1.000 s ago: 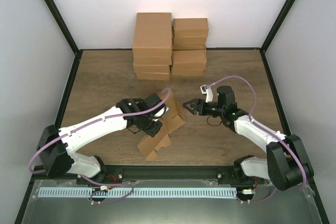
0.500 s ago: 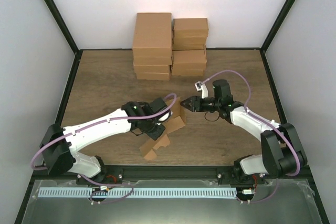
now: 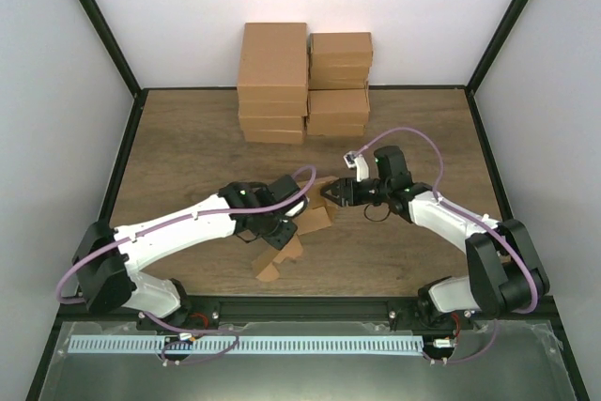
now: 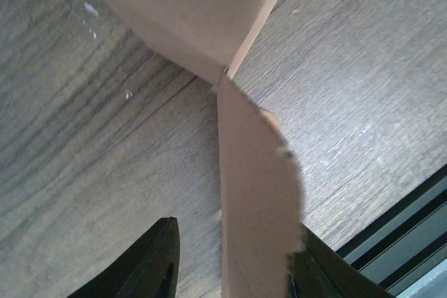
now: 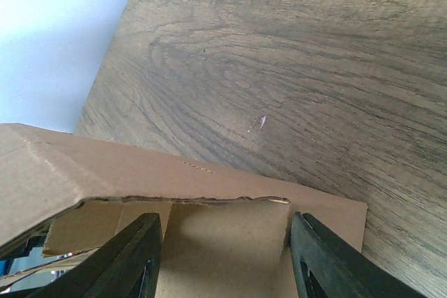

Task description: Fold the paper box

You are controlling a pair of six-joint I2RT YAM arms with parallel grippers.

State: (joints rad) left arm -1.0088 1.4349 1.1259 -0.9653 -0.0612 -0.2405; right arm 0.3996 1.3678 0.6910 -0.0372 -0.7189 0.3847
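The paper box (image 3: 316,219), a tan, half-folded sheet, lies mid-table with one flap (image 3: 275,262) pointing toward the near edge. My left gripper (image 3: 279,232) hangs over that flap. In the left wrist view its jaws (image 4: 237,227) stand apart: the flap (image 4: 255,193) leans on the right finger (image 4: 325,270), and a gap shows at the left finger (image 4: 150,263). My right gripper (image 3: 330,192) meets the box's far right edge. In the right wrist view it (image 5: 225,217) is part open around a tab (image 5: 223,242) below a creased panel (image 5: 105,165).
Two stacks of larger brown cartons (image 3: 273,82) (image 3: 339,84) stand against the back wall. Bare wooden tabletop (image 3: 178,157) lies to the left and right of the box. A black rail (image 3: 310,309) runs along the near edge by the arm bases.
My right gripper has stayed at the box and narrowed onto its tab. The left jaws have come apart, letting go of the flap. The box has sunk slightly toward the table.
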